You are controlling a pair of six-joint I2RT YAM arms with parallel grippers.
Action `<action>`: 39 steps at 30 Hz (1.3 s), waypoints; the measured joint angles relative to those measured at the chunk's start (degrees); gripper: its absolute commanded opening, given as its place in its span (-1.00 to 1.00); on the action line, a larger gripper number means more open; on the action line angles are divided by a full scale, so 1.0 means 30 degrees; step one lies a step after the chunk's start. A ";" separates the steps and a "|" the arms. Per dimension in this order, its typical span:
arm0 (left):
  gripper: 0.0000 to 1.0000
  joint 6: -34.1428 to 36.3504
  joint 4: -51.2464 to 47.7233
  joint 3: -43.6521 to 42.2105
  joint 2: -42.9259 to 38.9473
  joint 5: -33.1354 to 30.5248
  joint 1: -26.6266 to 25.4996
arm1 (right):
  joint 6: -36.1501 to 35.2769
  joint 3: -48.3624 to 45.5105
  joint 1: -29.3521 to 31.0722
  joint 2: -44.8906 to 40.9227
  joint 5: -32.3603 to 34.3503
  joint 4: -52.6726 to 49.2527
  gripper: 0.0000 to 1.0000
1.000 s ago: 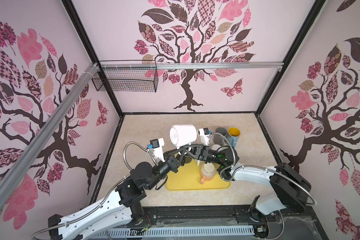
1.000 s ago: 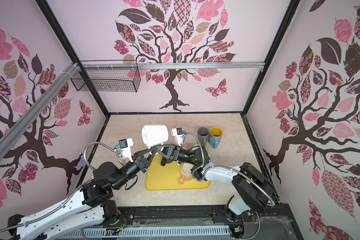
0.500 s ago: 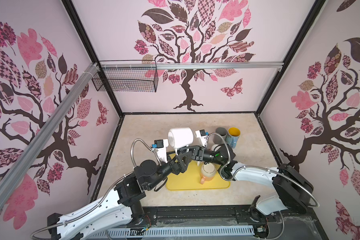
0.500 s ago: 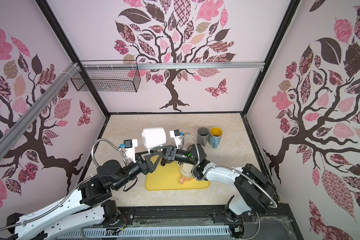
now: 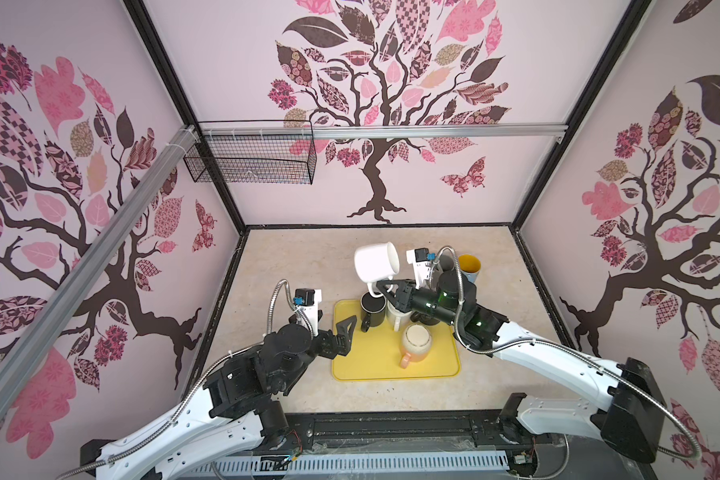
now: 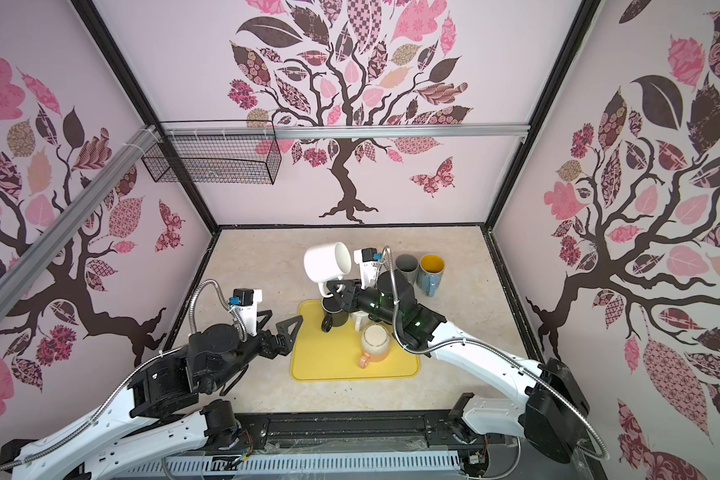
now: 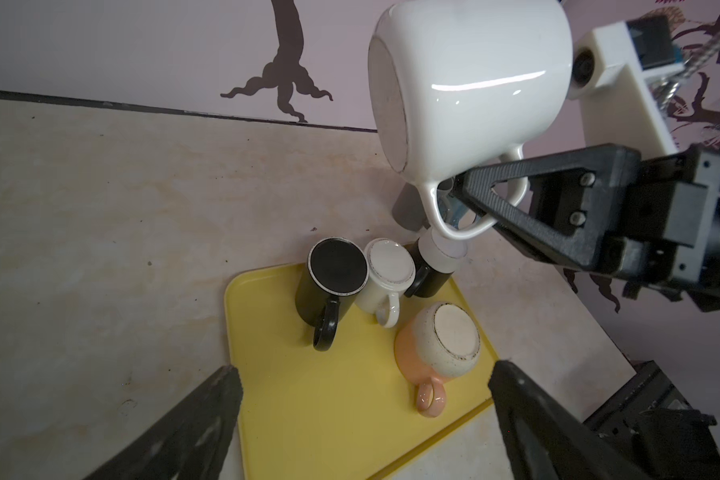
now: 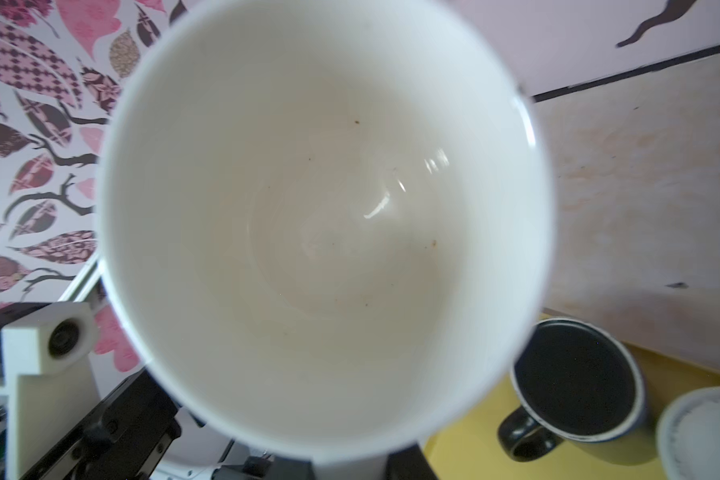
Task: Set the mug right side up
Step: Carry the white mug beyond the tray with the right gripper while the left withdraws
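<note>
In both top views the white mug (image 5: 376,262) hangs in the air above the far edge of the yellow tray (image 5: 375,370). It lies on its side, with the right hand (image 5: 385,287) clenched on its handle. That grip probably leaves the body free to swing round to upright. The left hand (image 6: 276,323) is released and empty, low over the worktop (image 5: 300,266) at the tray's near-left edge, seemingly kept clear of the turn. The left wrist view shows the mug's base (image 7: 387,104) facing sideways and a dark finger threaded through the handle (image 7: 431,212). Below it the black mug (image 7: 337,274), cream mug (image 7: 389,270) and peach mug (image 7: 441,340) stand bottom-up on the tray, and the left hand's own fingers (image 7: 196,428) are spread wide with nothing between them. In the right wrist view the mug's open mouth (image 8: 325,216) fills the frame, empty. By my reading the turn is about half done.
</note>
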 measured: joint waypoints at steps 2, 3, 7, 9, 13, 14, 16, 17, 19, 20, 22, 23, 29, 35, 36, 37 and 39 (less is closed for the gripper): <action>0.90 0.0022 -0.0131 -0.0029 0.0204 0.0146 0.0000 | -0.1115 0.0838 -0.0007 0.0000 0.1610 -0.1894 -1.00; 0.89 0.0015 -0.0131 -0.0036 0.0321 0.0219 0.0000 | -0.1741 0.1297 -0.0007 0.0036 0.2514 -0.2936 -1.00; 0.88 0.0022 0.0000 -0.0270 0.0656 0.0517 0.0000 | -0.4211 0.3657 -0.0007 0.0867 0.5778 -0.6579 -1.00; 0.88 0.0022 0.0073 -0.0452 0.0780 0.0729 0.0000 | -0.5340 0.4575 -0.0044 0.1479 0.7300 -0.7468 -1.00; 0.87 0.0000 0.0350 -0.0831 0.0882 0.1217 0.0000 | -0.6710 0.5501 -0.0153 0.2528 0.8990 -0.8633 -1.00; 0.87 -0.0007 0.0423 -0.0903 0.0860 0.1319 0.0000 | -0.7016 0.5625 -0.0175 0.2827 0.9253 -0.8859 -1.00; 0.86 -0.0029 0.0605 -0.1035 0.0831 0.1472 0.0000 | -0.7431 0.5858 -0.0291 0.3308 0.9493 -0.9420 -1.00; 0.86 -0.0066 0.0612 -0.1078 0.0831 0.1486 0.0000 | -0.7606 0.5952 -0.0342 0.3541 0.9544 -0.9661 -1.00; 0.86 -0.0080 0.0605 -0.1173 0.0860 0.1501 0.0000 | -0.7905 0.6127 -0.0525 0.3891 0.9522 -1.0083 -1.00; 0.86 -0.0095 0.0554 -0.1202 0.0882 0.1494 0.0000 | -0.8000 0.6171 -0.0576 0.3985 0.9515 -1.0265 -1.00; 0.86 -0.0124 0.0408 -0.1209 0.0954 0.1479 0.0000 | -0.8153 0.6193 -0.0765 0.4087 0.9406 -1.0557 -1.00; 0.86 -0.0138 0.0335 -0.1209 0.0976 0.1464 0.0000 | -0.8204 0.6273 -0.0918 0.4167 0.9347 -1.0724 -1.00; 0.86 -0.0262 0.0189 -0.1537 0.0976 0.1435 0.0000 | -0.8269 0.8094 -0.2259 0.5348 0.8808 -1.2196 -1.00; 0.86 -0.0277 0.0182 -0.1559 0.1406 0.1515 0.0000 | -0.8262 0.9916 -0.3985 0.7198 0.7599 -1.3347 -1.00; 0.86 -0.0277 0.0182 -0.1559 0.1494 0.1523 0.0000 | -0.8269 1.0236 -0.4182 0.7635 0.7504 -1.3624 -1.00; 0.86 -0.0277 0.0182 -0.1559 0.1545 0.1537 0.0000 | -0.8262 1.0506 -0.4335 0.7992 0.7490 -1.3894 -1.00; 0.86 -0.0277 0.0189 -0.1559 0.1603 0.1566 0.0000 | -0.8276 1.1016 -0.4590 0.8874 0.7512 -1.4243 -1.00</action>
